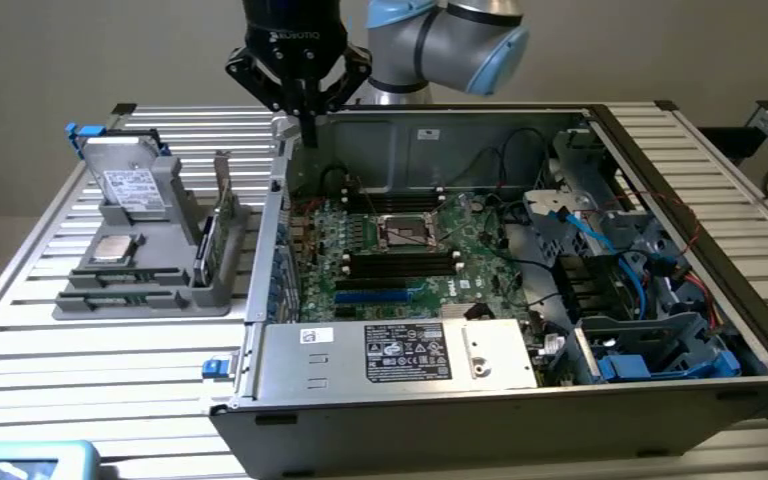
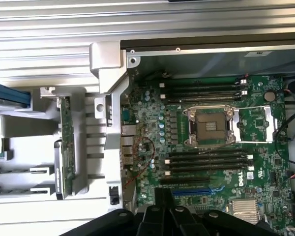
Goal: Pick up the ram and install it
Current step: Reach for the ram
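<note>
Slatted metal table (image 1: 37, 330) with an open case (image 1: 491, 412) on it and a grey holder (image 1: 157, 285) just beside the case.

Our gripper (image 1: 308, 128) hangs over the case's back corner, jaws shut with nothing between them. The ram (image 2: 65, 142) is well apart from the jaws, off to the exterior view's left of them and nearer that camera. It stands on its long edge in a slot of the holder, outside the case.

We'd guess it's light and stiff but thin and easy to crack, with chips on its faces. So we'd pinch it gently across the flat faces, near the middle of the free edge, and keep it square. Bare circuit board could slip in metal fingers.

Writing we can read: ROBOTIQ on the gripper body, DELL on the board (image 2: 147, 123) inside the case. Labels on the drive (image 1: 128, 185) and the silver box (image 1: 398, 352) are too small for us to read.
</note>
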`<act>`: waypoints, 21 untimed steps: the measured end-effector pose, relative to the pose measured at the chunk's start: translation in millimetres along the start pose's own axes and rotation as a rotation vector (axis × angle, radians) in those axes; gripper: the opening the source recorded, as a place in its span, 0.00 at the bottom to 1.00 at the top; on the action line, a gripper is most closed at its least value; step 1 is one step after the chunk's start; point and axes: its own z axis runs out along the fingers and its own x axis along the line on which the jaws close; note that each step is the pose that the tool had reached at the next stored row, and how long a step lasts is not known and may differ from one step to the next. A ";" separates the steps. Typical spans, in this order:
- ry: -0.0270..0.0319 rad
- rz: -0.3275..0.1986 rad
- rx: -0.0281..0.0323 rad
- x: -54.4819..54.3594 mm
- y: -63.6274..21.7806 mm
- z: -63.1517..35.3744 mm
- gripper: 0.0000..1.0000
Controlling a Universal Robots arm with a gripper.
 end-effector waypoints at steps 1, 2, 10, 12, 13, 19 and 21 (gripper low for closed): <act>0.0000 0.000 0.0004 4.2 -0.3 0.4 0.11; -0.0001 0.000 0.0010 8.7 -0.7 0.9 0.11; -0.0008 -0.001 0.0120 40.1 -3.2 2.9 0.11; -0.0008 -0.001 0.0147 45.5 -3.9 3.6 0.11; -0.0007 -0.002 0.0156 48.0 -4.4 4.0 0.11; -0.0008 -0.002 0.0182 67.2 -7.6 7.8 0.11; -0.0009 -0.002 0.0187 74.2 -8.8 9.3 0.11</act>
